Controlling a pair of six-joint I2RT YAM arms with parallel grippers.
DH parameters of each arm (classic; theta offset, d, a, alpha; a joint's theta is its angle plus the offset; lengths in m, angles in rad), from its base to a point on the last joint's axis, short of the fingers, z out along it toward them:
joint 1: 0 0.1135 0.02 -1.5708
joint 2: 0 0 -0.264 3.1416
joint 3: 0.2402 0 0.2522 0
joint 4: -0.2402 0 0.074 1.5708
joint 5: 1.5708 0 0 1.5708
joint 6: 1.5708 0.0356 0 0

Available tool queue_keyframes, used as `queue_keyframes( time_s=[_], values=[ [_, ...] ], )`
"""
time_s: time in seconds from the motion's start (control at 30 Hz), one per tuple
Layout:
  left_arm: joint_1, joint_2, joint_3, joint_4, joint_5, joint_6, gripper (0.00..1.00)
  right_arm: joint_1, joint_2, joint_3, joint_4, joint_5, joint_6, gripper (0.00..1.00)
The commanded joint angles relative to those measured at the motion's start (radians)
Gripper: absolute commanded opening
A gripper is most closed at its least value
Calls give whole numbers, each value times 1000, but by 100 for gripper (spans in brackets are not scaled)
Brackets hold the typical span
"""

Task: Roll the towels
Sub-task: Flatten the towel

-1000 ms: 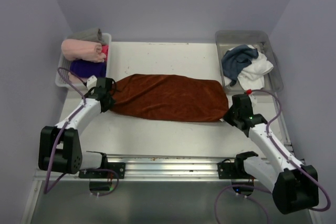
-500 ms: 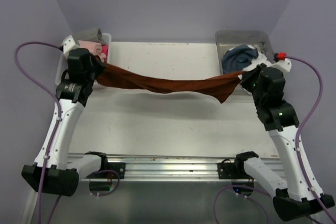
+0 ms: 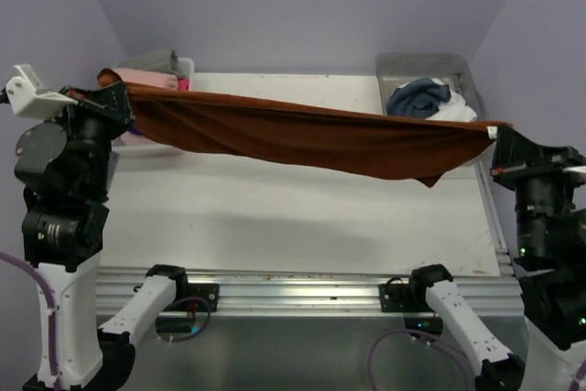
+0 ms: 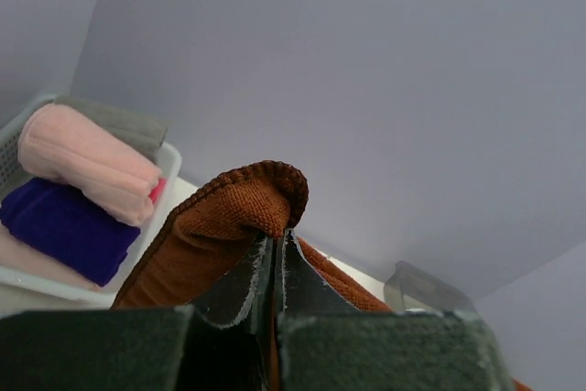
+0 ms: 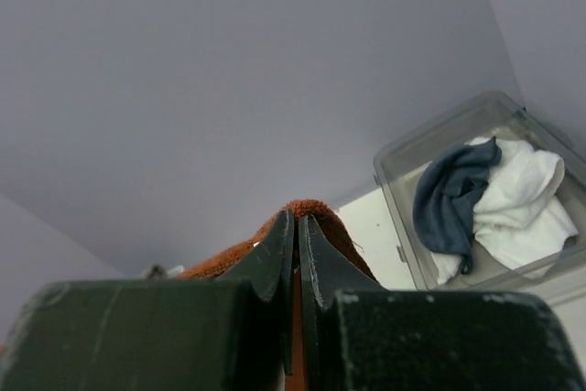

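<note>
Left gripper and right gripper clamp the towel ends. It looks soft and light, sagging; best held by corners.

Rust-brown towel aloft, taut across the table; slate-blue towel and white towel heaped in far-right bin

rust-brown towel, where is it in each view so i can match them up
Top external: the rust-brown towel hangs stretched across the middle, from upper left to the right edge.
Left wrist: bunched at lower centre.
Right wrist: a small hump at centre.
Shared landmark: the clear bin, rear right from above, on the right in the right wrist view, only a corner at lower right in the left wrist view.
</note>
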Motion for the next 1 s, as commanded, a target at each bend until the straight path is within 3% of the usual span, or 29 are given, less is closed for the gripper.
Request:
queue_keyframes(
  time_s=[0.0, 0.2, 0.37, 0.53, 0.7, 0.8, 0.97],
  values=[
    [4, -53, 63, -58, -7, 46, 0, -4, -42, 51, -86, 40, -34, 0],
    [4, -134, 40, -97, -14, 27, 0, -2, -98, 38, -159, 49, -20, 0],
    [4, -142, -42, -156, -59, -8, 0, -2, -105, -86, -202, 72, 3, 0],
    [4, -73, -291, -152, -91, -53, 0, -2, -49, -338, -164, 77, 25, 0],
    [4, 120, -590, 62, -102, -79, 0, -2, 185, -553, 74, 57, 51, 0],
    [4, 309, -610, 109, -88, -82, 0, -4, 394, -603, 173, 77, 58, 0],
    [4, 490, -570, 141, -93, -59, 0, -4, 556, -576, 236, 76, 68, 0]
  ],
)
